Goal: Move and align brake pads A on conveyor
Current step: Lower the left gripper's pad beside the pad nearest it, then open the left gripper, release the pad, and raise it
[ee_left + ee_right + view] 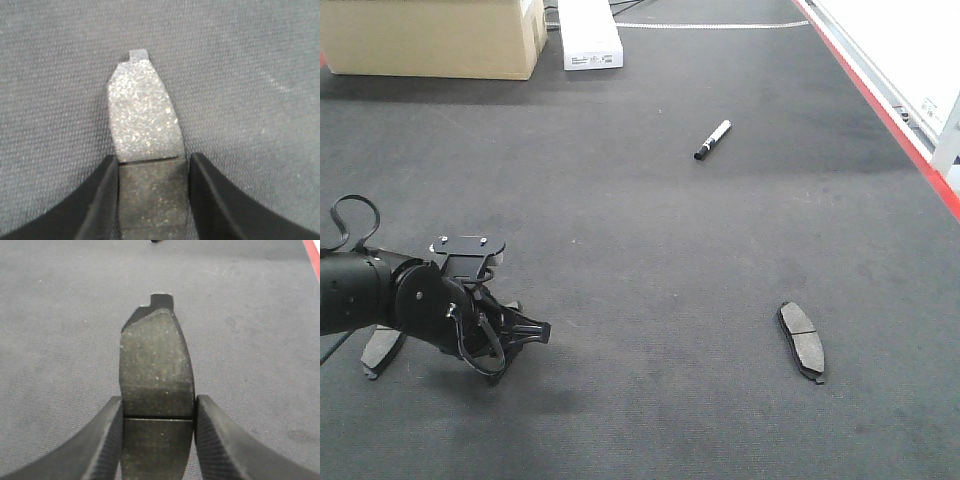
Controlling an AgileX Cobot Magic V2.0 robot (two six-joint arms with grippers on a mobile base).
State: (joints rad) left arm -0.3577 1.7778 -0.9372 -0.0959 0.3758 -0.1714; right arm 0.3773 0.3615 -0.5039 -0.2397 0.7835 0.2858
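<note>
Claws both clenched, left claw on one brake pad, right claw on another pad, above the conveyor.

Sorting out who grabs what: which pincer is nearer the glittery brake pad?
Left. The left pincer straddles the glittery brake pad at its near end; the right pincer straddles a different, darker brake pad held up above the conveyor.

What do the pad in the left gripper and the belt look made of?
Brake pad: gritty grey friction compound, matte with bright flecks, probably metal particles; dark backing tab, likely steel. Conveyor belt: dark woven, felt-like fabric, matte, with fine weave visible.
</note>
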